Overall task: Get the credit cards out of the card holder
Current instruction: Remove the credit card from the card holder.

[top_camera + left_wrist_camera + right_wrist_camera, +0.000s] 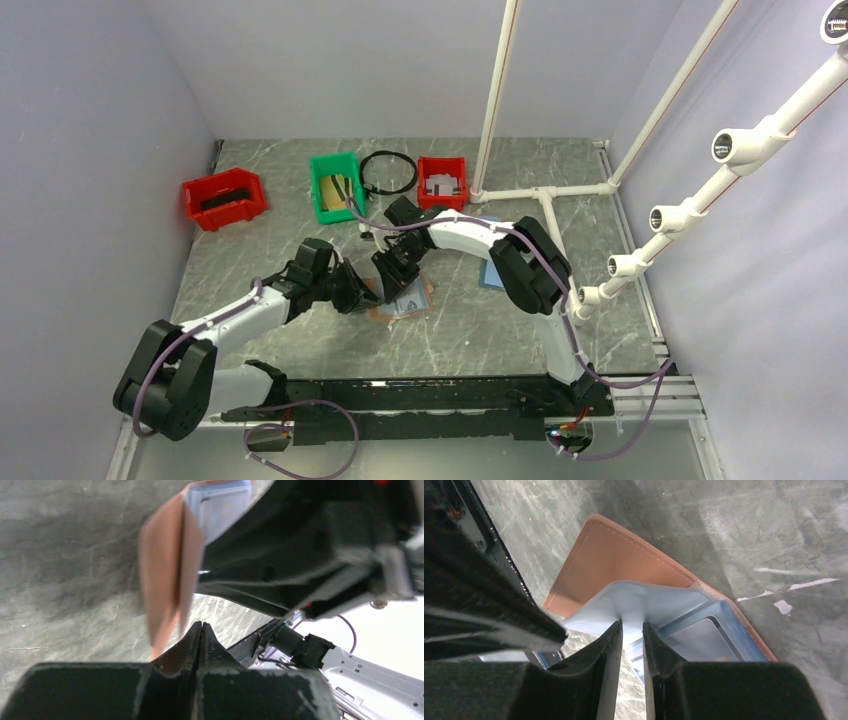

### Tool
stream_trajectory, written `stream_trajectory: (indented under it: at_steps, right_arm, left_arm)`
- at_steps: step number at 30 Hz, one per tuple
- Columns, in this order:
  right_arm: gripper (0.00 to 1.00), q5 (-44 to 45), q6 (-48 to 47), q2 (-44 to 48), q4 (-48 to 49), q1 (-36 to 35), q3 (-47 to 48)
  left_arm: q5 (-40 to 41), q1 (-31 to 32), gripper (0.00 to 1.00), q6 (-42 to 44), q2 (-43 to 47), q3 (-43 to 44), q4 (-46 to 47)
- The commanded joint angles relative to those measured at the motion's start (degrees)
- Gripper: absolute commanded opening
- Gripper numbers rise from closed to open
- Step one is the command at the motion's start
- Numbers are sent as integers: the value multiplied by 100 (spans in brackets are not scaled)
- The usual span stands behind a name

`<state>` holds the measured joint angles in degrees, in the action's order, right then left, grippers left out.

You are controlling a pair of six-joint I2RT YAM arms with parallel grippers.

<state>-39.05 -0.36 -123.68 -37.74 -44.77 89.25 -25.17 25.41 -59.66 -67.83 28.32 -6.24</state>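
Right gripper (631,624), jaws nearly together, is at a raised pale blue pocket page of the card holder (614,560), which lies open on the grey marbled table (480,340), mid-table between the two arms. Left gripper (200,626), at the holder's left, is fully closed; the reddish-brown cover stands up just beside its tips, and whether it is nipped cannot be told. One grey credit card (699,641) sits in a blue pocket of the flat page. Along the far side stand a red bin (224,197), a green bin (335,186), a black ring (388,172) and a second red bin (442,181).
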Motion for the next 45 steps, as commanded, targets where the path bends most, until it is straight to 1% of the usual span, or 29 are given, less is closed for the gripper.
stream_trajectory:
  at_steps: [1,6,12,14,15,16,18,20,24,34,45]
  right_arm:
    - [24,325,-332,578,-102,3,-108]
    - [26,601,-477,911,-128,133,-216]
    - [29,536,-528,1187,-41,313,-539]
    - [32,499,-539,1254,21,336,-697]
    - [36,466,-539,1276,39,344,-788]
    - [40,431,-525,1303,72,365,-855]
    - [43,402,-490,1325,127,411,-952]
    - [44,347,-430,1309,164,515,-975]
    - [45,220,-298,1201,209,704,-988]
    - [45,56,-156,977,267,728,-984]
    - [45,296,-22,812,328,661,-1050]
  left_arm:
    - [210,-18,3,121,-176,127,200]
    - [528,-26,3,183,-181,129,-86]
    - [555,-27,3,225,-474,145,-68]
    - [519,-27,4,251,-577,181,20]
    - [502,-27,5,253,-614,189,58]
    - [485,-27,8,253,-644,200,129]
    - [438,-27,13,253,-677,224,222]
    - [421,-32,16,269,-683,244,250]
    - [371,-28,19,235,-700,182,385]
    - [184,-27,20,181,-991,182,737]
    - [91,-27,20,106,-1169,157,961]
